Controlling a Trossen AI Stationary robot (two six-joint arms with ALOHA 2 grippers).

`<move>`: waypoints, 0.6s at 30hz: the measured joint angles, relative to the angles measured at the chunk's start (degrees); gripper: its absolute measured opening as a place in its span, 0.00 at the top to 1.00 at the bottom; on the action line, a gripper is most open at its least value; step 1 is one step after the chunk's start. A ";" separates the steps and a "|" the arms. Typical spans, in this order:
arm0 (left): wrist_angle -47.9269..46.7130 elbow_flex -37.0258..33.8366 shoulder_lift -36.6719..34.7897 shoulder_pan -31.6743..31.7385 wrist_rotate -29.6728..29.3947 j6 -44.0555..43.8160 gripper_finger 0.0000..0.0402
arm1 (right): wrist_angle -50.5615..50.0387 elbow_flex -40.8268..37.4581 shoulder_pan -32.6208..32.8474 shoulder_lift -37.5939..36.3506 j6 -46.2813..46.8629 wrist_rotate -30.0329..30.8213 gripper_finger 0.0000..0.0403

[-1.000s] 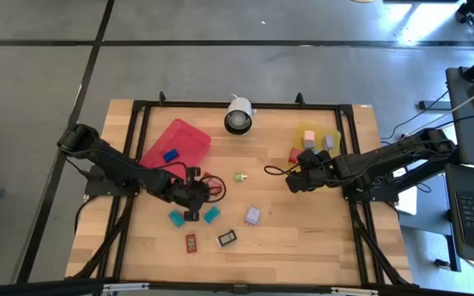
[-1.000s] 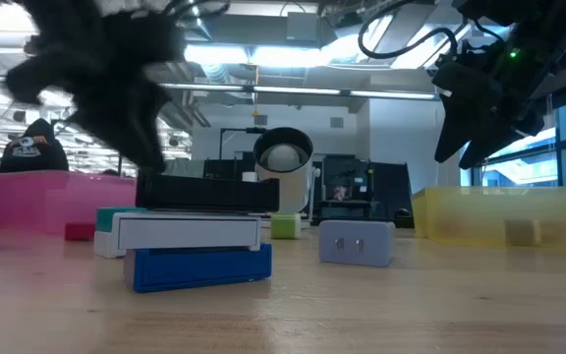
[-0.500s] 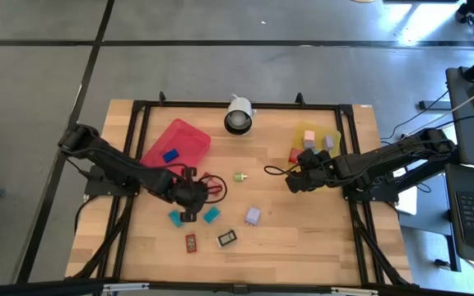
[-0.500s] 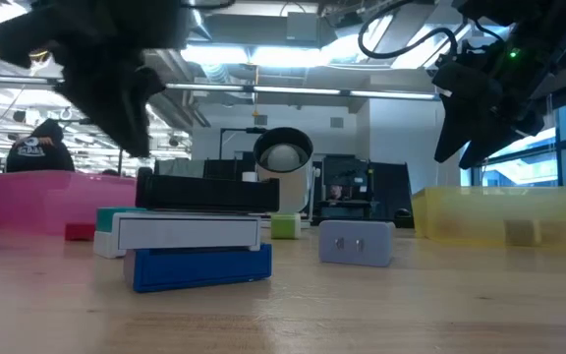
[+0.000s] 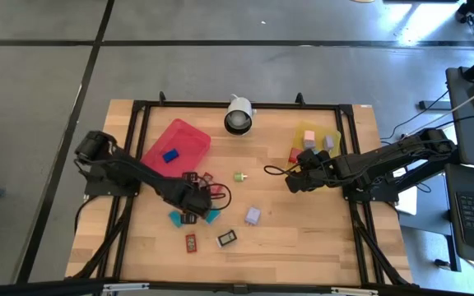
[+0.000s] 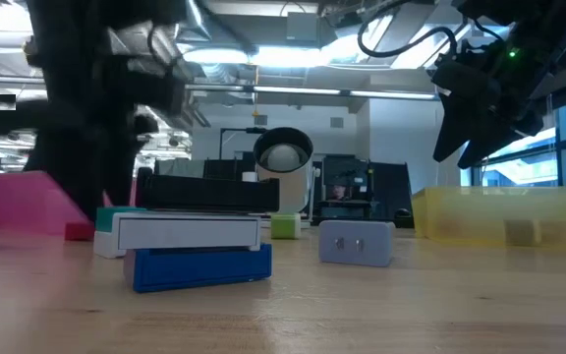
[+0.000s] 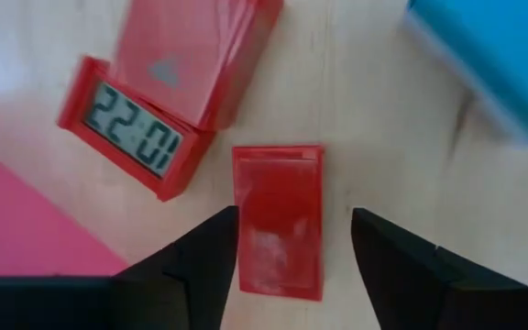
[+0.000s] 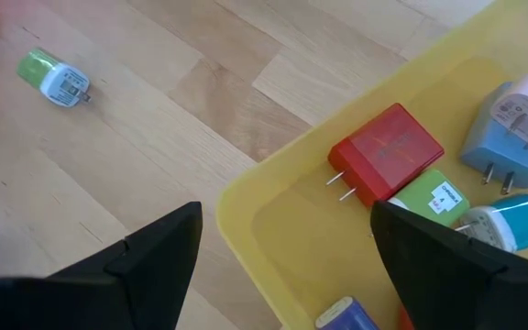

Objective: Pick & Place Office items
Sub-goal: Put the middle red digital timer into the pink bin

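Note:
In the left wrist view a flat red piece [image 7: 278, 220] lies on the wood. My left gripper [image 7: 291, 247] points steeply down over it, open, one finger on each side. A gap shows on one side; the other finger stands right at the piece's edge. A red clock piece [image 7: 136, 128] and a teal piece [image 7: 493, 55] lie close by. In the high view that gripper [image 5: 193, 203] hangs between the red tray [image 5: 175, 144] and two teal pieces [image 5: 212, 215]. My right gripper [image 5: 290, 182] hangs open by the yellow tray [image 5: 304, 131].
Loose on the wood are a lilac piece [image 5: 253, 215], a green piece [image 5: 239, 176], a red piece [image 5: 191, 242] and a black, white-labelled piece [image 5: 227, 238]. A blue piece [image 5: 170, 154] lies in the red tray. The yellow tray [image 8: 273, 220] holds several pieces. A round camera [image 5: 239, 117] stands at the far edge.
My left arm has leaned forward. Its gripper has tipped to point more steeply down and has sunk toward the table, close over the red pieces beside the red tray. No piece has moved.

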 joint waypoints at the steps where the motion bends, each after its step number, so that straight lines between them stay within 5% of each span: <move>1: 0.02 0.00 1.14 0.18 -0.02 0.53 0.47 | 0.04 0.00 -0.02 0.00 0.00 0.00 0.21; 18: 1.08 0.00 3.87 2.24 3.81 -1.69 0.55 | 0.39 0.00 0.00 0.00 -0.02 0.00 0.21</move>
